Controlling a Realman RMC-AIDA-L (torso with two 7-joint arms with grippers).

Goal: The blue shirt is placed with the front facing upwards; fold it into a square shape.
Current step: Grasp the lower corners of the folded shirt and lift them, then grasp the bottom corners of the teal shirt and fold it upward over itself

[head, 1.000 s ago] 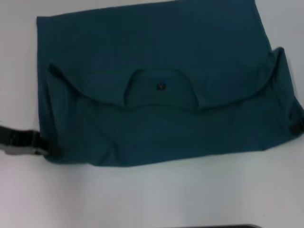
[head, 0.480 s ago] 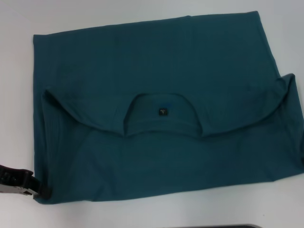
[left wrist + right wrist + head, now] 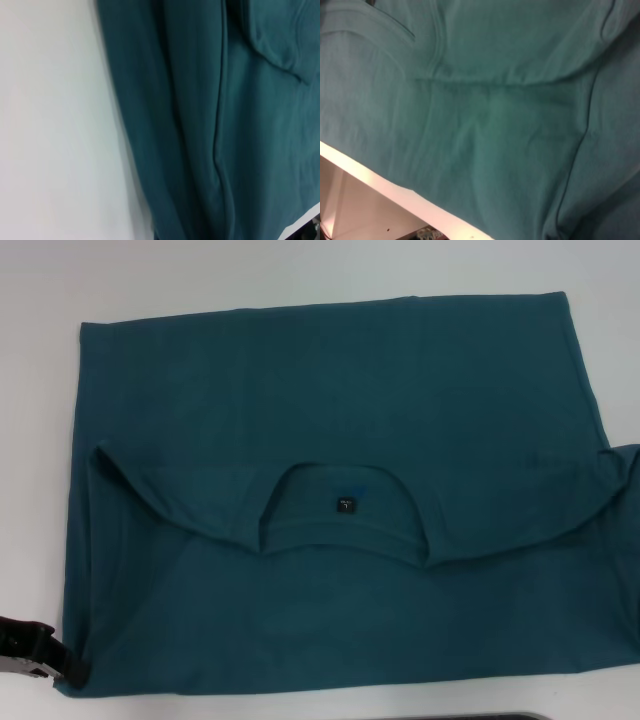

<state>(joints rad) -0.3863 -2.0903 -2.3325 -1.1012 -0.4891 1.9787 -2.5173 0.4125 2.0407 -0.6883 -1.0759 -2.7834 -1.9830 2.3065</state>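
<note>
The blue shirt (image 3: 330,440) is spread flat on the white worktop (image 3: 300,275) and fills most of the head view. It is folded across its width, so that a wide rectangle is formed, and its right part is cut by the edge of that view. The round ribbed collar (image 3: 335,540) is seen near the middle, opening toward the far side, with a small black neck label (image 3: 345,504) inside it. From the collar a curved fold edge runs out to both sides. No print is visible on the cloth.

The left hand (image 3: 40,658) is seen at the near left corner of the shirt, low on the worktop, and it touches the cloth there. Only its dark outer part is shown, but it is shut and the corner is held.

In the left wrist view the shirt's edge (image 3: 125,125) is seen lying on the worktop, with long soft creases. In the right wrist view cloth, the worktop's border (image 3: 380,182) and some of the space beyond it are shown. The right hand is not seen in any view.
</note>
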